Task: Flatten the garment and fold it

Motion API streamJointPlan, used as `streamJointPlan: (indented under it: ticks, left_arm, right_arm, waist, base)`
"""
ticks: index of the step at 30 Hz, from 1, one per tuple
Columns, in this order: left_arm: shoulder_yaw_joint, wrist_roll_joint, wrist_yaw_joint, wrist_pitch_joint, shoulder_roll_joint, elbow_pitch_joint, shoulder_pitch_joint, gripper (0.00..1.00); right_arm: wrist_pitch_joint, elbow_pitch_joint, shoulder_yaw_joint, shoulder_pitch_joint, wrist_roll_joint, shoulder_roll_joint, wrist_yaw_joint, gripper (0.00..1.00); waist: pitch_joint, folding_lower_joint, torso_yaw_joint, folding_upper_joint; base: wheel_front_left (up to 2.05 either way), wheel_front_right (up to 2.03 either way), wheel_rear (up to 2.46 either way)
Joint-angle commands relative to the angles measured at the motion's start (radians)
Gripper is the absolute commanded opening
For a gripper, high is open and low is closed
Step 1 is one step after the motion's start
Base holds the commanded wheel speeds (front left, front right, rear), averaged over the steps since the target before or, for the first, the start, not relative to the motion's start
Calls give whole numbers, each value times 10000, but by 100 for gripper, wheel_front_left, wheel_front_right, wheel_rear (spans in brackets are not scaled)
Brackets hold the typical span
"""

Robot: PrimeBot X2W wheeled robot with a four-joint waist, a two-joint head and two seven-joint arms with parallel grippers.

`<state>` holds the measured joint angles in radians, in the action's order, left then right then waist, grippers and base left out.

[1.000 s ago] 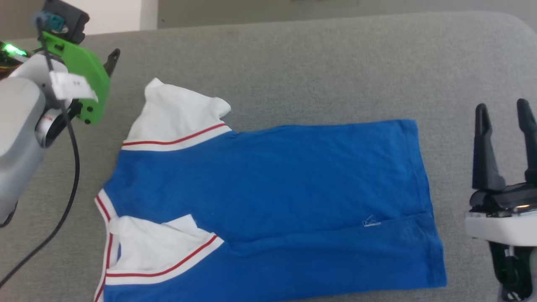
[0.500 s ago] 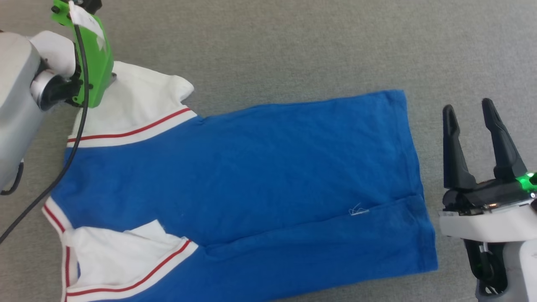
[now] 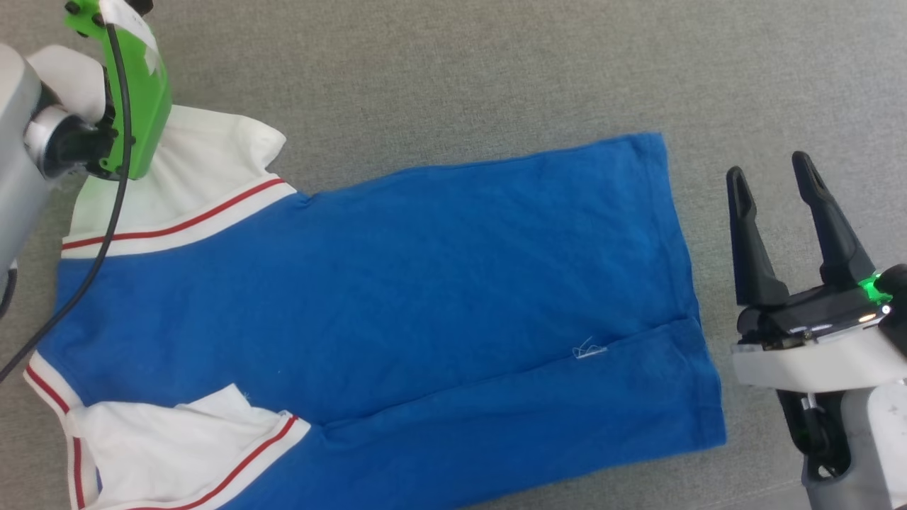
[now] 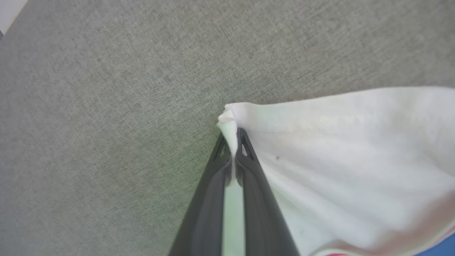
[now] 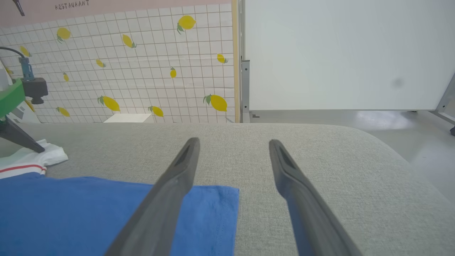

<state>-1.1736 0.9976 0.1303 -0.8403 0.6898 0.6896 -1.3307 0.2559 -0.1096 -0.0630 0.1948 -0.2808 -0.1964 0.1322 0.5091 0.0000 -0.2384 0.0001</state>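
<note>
**Desk:** Grey underneath, then. Lying on what, exactly?

**Photographer:** Lying on a padded grey surface [image 3: 496, 78] of woven cloth, rounding off at the far edge and backing onto a lemon-patterned tile wall [image 5: 142, 71].

**Desk:** And spreading out how?

**Photographer:** Spreading nearly flat as the garment [image 3: 425, 283], running bright blue from left to right across the head view. Pointing its hem toward the robot's right and its white, red-striped sleeves toward the robot's left. Folding over itself along the near side in one long crease.

**Desk:** Holding anything on the right?

**Photographer:** Holding nothing. Waiting just beside the hem as the right gripper [image 3: 769, 170], with jaws spread wide and long dark fingers aiming up the head view. Not touching the cloth, going by that view.

**Desk:** And on the left?

**Photographer:** Pinching the far sleeve [image 3: 205, 163] at its outer corner as the left gripper [image 4: 233, 142], with jaws pressing together on a bunched fold of white fabric. Sitting under a green mount [image 3: 138, 99] and trailing a black cable [image 3: 108, 234] across the striped shoulder.

**Desk:** Anything smaller worth noting?

**Photographer:** Showing a loose white thread [image 3: 589, 350] on the blue, right by the crease, toward the hem end.
</note>
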Motion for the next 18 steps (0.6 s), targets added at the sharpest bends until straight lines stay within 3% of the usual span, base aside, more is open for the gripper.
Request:
streamJointPlan:
  ticks: [1,10,14,18]
  left_arm:
    - [-214,160,0,95,65,47,668,0]
    - [-241,435,2,1473,17,-833,1085,0]
    - [-381,374,3,1960,5,-1267,1169,0]
    - [-497,344,3,2389,16,-1670,1252,0]
  right_arm:
    - [57,51,-31,290,61,-98,-15,100]
    - [-438,273,52,1309,266,-1313,-15,100]
    - [-1778,347,-398,2149,9,-2274,-15,100]
    - [-3900,728,-1478,3179,-703,-3253,-15,100]
  waist:
    - [-349,0,212,-1]
    - [-1435,0,865,-1]
    - [-1760,0,1134,-1]
    - [-1949,0,1268,-1]
  base:
    - [0,0,0]
    - [0,0,0]
    - [0,0,0]
    - [0,0,0]
